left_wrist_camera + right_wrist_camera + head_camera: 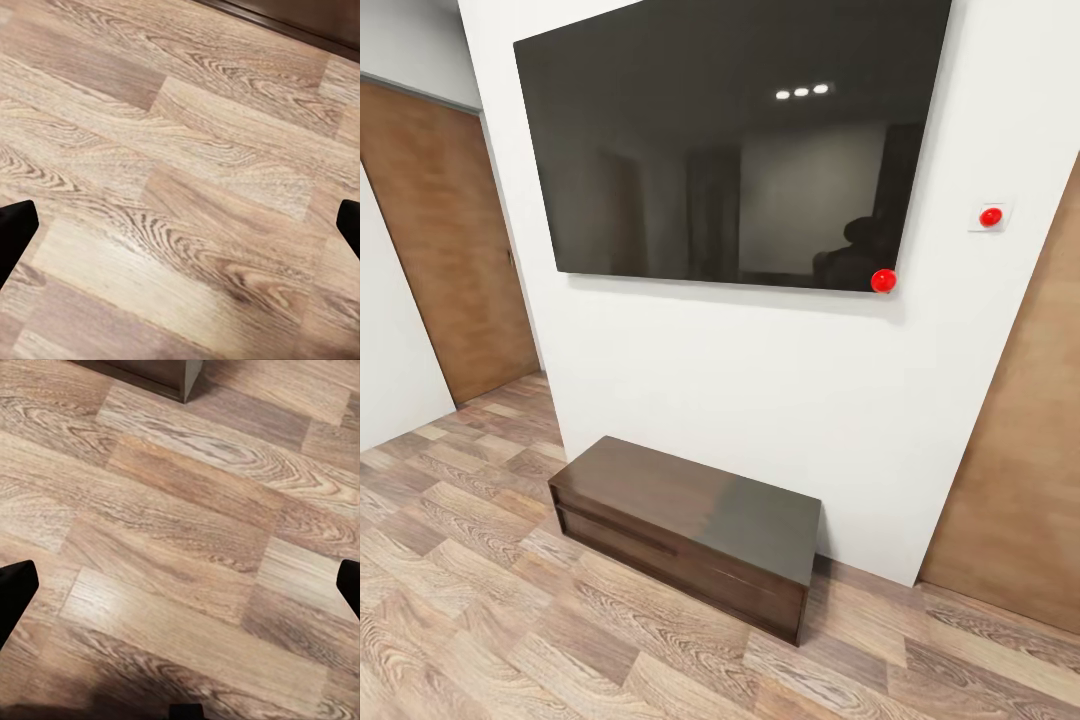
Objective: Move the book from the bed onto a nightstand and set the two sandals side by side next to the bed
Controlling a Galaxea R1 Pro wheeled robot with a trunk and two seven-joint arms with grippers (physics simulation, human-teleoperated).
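You're facing a wall w/ a TV (730,140) over a low bench (690,530), no book, bed or sandals in sight, so judging by this nothing's done yet; left gripper (180,225) & right gripper (180,585) fingers spread apart, empty, over floor (460,620).

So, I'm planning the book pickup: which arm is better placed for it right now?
Neither yet. The head view faces a wall-mounted dark screen above a low dark bench. The left end effector and right end effector are both open over wood floor; the right wrist view catches the bench corner.
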